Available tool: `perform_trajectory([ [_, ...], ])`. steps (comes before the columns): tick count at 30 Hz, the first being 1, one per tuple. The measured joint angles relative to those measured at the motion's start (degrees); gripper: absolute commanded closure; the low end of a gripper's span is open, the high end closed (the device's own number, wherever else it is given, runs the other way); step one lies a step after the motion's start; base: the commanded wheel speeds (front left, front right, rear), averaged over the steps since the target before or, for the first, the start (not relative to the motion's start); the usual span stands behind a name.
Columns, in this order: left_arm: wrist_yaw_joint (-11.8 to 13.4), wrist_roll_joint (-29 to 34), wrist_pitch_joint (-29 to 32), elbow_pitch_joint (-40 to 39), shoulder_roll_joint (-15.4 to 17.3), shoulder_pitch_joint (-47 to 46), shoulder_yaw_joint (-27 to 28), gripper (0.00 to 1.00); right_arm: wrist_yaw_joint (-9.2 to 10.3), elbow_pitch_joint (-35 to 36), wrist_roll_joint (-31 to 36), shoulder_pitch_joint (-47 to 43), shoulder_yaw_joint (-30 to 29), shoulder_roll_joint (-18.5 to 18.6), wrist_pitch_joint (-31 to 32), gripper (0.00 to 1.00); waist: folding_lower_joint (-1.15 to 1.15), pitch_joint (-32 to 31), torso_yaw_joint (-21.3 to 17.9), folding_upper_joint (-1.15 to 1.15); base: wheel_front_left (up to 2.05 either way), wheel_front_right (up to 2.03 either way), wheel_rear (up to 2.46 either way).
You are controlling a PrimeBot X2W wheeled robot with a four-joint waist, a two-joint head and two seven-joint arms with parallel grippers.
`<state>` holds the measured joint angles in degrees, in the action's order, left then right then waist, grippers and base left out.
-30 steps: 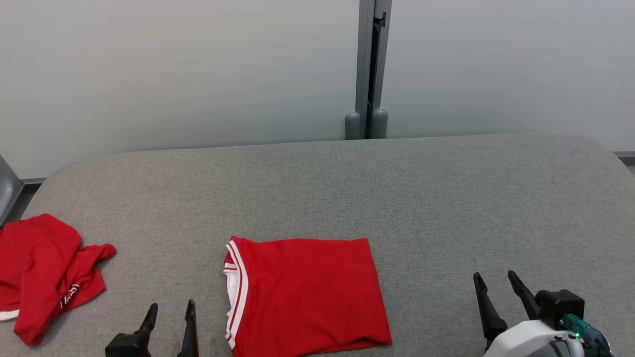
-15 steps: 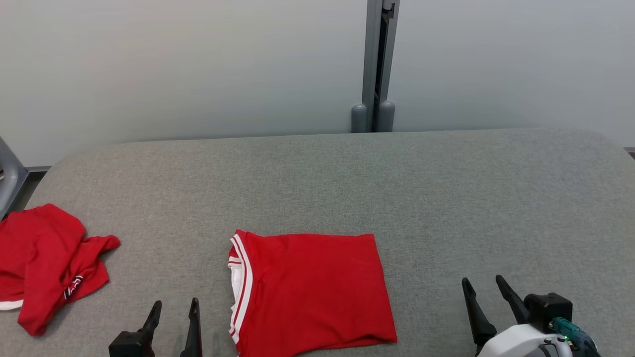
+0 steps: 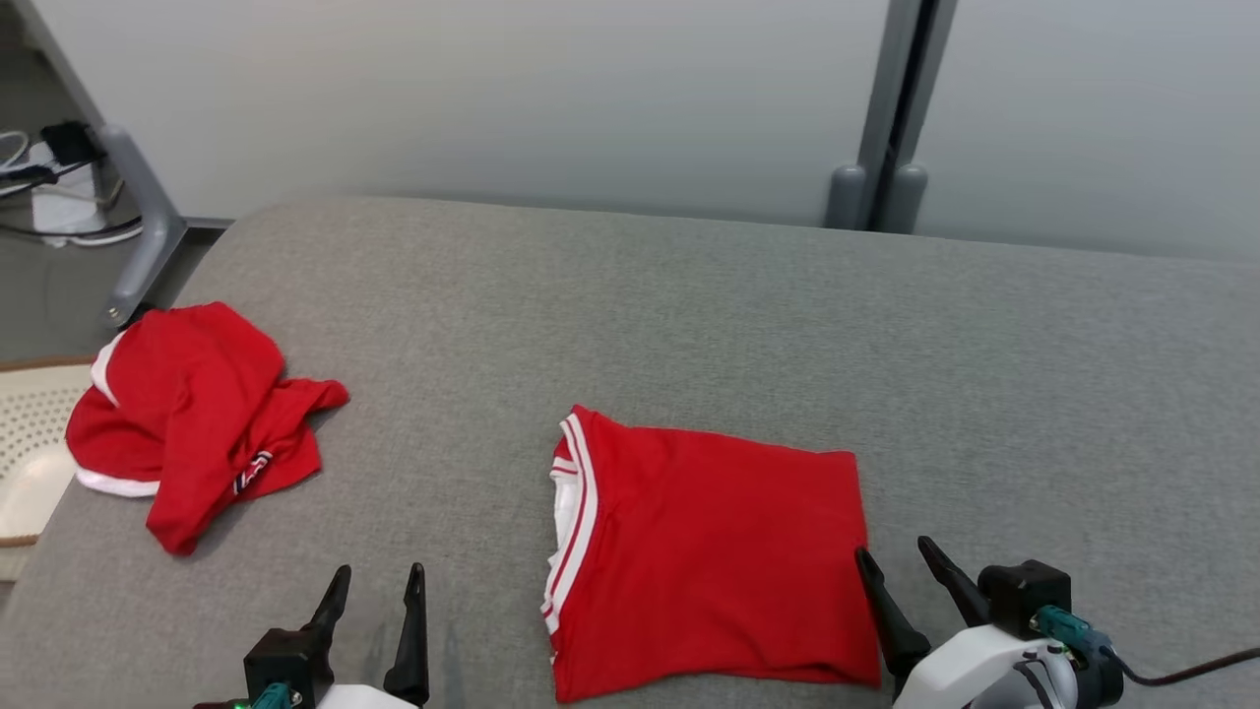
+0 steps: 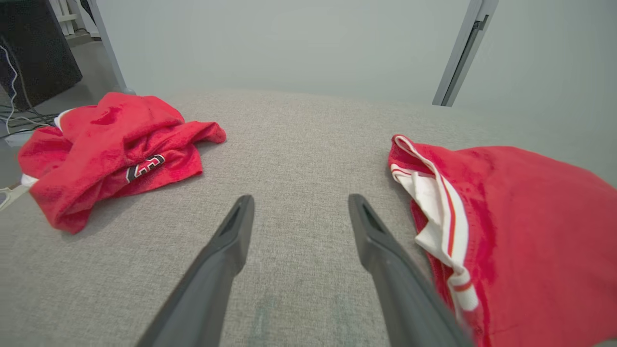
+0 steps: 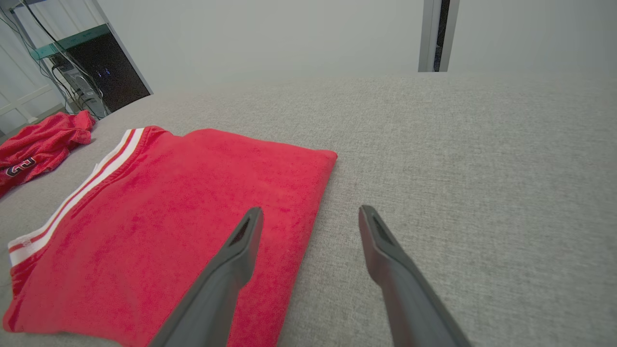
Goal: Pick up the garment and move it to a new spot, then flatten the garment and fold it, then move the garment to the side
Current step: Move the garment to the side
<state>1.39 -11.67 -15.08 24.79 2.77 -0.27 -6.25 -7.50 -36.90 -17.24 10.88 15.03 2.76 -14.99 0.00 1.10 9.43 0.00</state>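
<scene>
A red garment (image 3: 709, 561) with a white-striped collar lies folded into a flat rectangle on the grey padded table (image 3: 689, 315); it also shows as the folded garment (image 4: 520, 231) and the folded garment (image 5: 168, 226). A second red garment (image 3: 197, 414) lies crumpled at the table's left end, seen too as the crumpled garment (image 4: 111, 149). My left gripper (image 3: 380, 571) is open and empty over bare table, left of the collar, also seen as the left gripper (image 4: 301, 197). My right gripper (image 3: 894, 547) is open and empty; in the right wrist view this gripper (image 5: 311, 209) has its left finger above the folded garment's right edge.
A cream perforated basket (image 3: 30, 453) sits past the table's left edge. A grey metal leg (image 3: 138, 226) and cables (image 3: 39, 167) stand at the far left. A grey post (image 3: 891, 108) splits the pale wall behind. Bare grey table stretches right and behind the garments.
The head camera has swung left, so the whole picture shifted right. My right gripper now stands at the folded garment's right edge, and my left gripper is farther from the collar.
</scene>
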Motion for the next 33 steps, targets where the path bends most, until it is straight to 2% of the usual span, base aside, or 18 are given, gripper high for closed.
perform_trajectory([
  [11, 0.14, -0.77, 0.0, -0.05, 0.03, -0.83, -0.54, 0.0, 0.0, -8.82, -1.98, 4.35, -0.38, -0.02, -0.02, 0.0, 0.0, 4.07, 7.38, 0.0, 0.0, 0.0, 0.0],
  [12, 0.11, -0.8, 0.0, -0.07, 0.04, -0.86, -0.58, 0.0, 0.0, -9.99, -2.0, 4.87, -0.11, -0.03, -0.25, 0.04, 0.0, 4.36, 7.68, 0.0, 0.0, 0.0, 0.0],
  [13, 0.11, -0.81, 0.0, -0.07, 0.04, -0.88, -0.59, 0.0, 0.0, -10.83, -2.31, 5.56, 0.19, 0.02, -0.24, 0.76, 0.0, 4.57, 7.87, 0.0, 0.0, 0.0, 0.0],
  [14, 0.1, -0.81, 0.0, -0.04, 0.01, -0.99, -0.62, 0.0, 0.0, -11.63, -2.74, 6.27, 0.62, 0.04, -0.24, 1.0, 0.0, 4.73, 7.96, 0.0, 0.0, 0.0, 0.0],
  [19, -0.32, -0.33, -0.01, -0.23, 0.02, -2.12, -1.25, 0.0, -0.09, -13.5, -3.56, 9.13, 2.08, -0.34, -0.21, 1.0, 0.0, 5.03, 6.11, 0.0, 0.0, 0.0, 0.0],
  [23, -0.6, 0.69, 0.0, -0.54, 0.02, -2.46, -0.98, 0.0, -0.07, -12.19, -3.01, 10.34, 1.82, -0.2, -0.14, 1.0, 0.0, 4.78, 2.79, 0.0, 0.0, 0.0, 0.0],
  [33, -1.0, 0.25, 0.0, -0.54, 0.02, -3.71, -1.9, 0.0, -0.01, -9.5, -1.22, 10.06, 1.02, -0.07, -0.15, 1.0, 0.0, 3.8, -11.11, 0.0, 0.0, 0.0, 0.0],
])
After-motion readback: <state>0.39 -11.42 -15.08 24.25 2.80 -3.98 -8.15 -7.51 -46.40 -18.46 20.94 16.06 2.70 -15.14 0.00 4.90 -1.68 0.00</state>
